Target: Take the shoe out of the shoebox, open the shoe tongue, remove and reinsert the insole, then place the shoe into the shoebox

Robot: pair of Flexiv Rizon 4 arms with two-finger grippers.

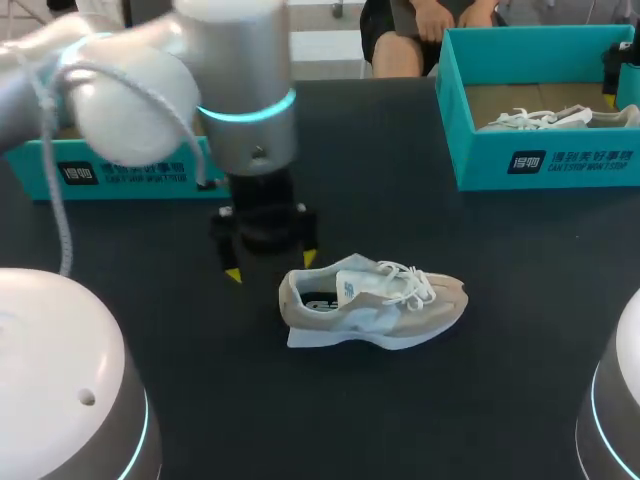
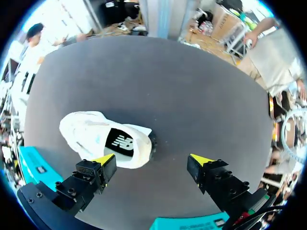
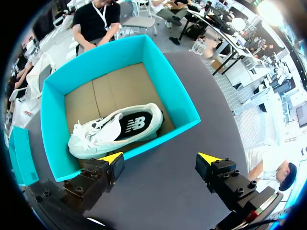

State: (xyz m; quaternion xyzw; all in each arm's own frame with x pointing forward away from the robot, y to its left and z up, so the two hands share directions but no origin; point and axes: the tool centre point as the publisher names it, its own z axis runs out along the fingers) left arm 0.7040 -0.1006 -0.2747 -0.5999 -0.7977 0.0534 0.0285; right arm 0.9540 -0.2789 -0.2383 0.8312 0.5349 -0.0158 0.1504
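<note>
Hovering left gripper (image 1: 270,265) beside the beige-and-white lace-up sneaker (image 1: 375,305), fingers released.

The sneaker stands on its sole near the middle of the dark grey worktop (image 1: 400,410), with its toe toward the right edge and its heel opening showing a black insole. The left gripper (image 2: 153,160) hangs just beside the heel with its yellow-tipped fingers spread and nothing between them. The right gripper (image 3: 160,158) is also released and empty; it hangs near the teal cardboard shoebox (image 3: 178,98) at the far right corner. A second white sneaker (image 3: 115,132) stands on its sole inside that box. A second teal box (image 1: 120,172) sits at the far left edge.
</note>
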